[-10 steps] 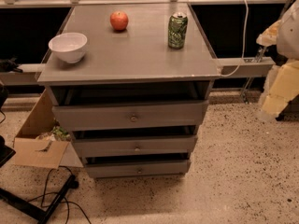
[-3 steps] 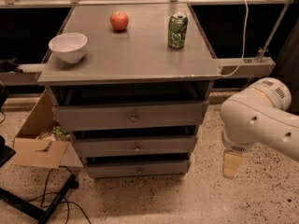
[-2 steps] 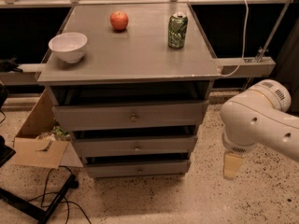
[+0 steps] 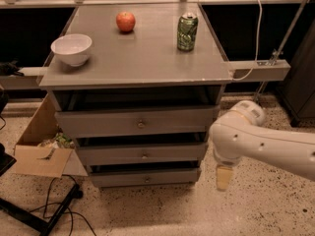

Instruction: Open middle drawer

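You are swinging the arm in from the right, so the gripper (image 4: 224,177) is now hanging near the desk's (image 4: 142,58) lower right corner, open or closed I cannot tell, while the middle drawer (image 4: 108,156) is staying shut, its knob (image 4: 144,155) untouched.

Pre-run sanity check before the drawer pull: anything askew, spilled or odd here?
Nothing spilled or damaged. The can stands upright; the bowl sits close to the left edge of the cabinet top. An open cardboard box lies at its left side. The gripper hangs low on the right, clear of the middle drawer and its knob.
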`<state>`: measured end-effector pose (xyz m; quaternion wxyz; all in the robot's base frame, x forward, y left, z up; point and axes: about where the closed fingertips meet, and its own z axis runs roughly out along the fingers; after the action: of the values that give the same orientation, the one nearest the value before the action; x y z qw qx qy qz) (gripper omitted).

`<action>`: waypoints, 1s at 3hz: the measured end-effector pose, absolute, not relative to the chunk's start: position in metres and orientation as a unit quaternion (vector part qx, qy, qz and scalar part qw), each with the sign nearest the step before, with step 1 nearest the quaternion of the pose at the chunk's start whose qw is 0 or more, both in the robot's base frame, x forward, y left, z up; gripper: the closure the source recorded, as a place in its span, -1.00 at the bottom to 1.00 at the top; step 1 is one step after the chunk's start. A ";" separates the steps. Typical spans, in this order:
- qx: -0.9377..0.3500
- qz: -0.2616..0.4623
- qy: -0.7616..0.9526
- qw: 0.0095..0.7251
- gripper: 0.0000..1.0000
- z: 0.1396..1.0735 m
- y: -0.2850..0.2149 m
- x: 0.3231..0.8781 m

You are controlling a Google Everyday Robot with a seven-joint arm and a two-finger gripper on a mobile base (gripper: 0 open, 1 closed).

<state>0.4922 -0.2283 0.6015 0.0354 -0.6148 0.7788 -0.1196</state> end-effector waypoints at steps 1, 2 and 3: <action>-0.636 -0.115 0.761 0.058 -1.00 0.539 -0.201 0.519; -0.655 -0.116 0.742 0.082 -1.00 0.498 -0.179 0.548; -0.667 -0.111 0.730 0.098 -1.00 0.471 -0.163 0.573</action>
<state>0.5728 -0.1625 0.4708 0.0976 -0.6668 0.7305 -0.1107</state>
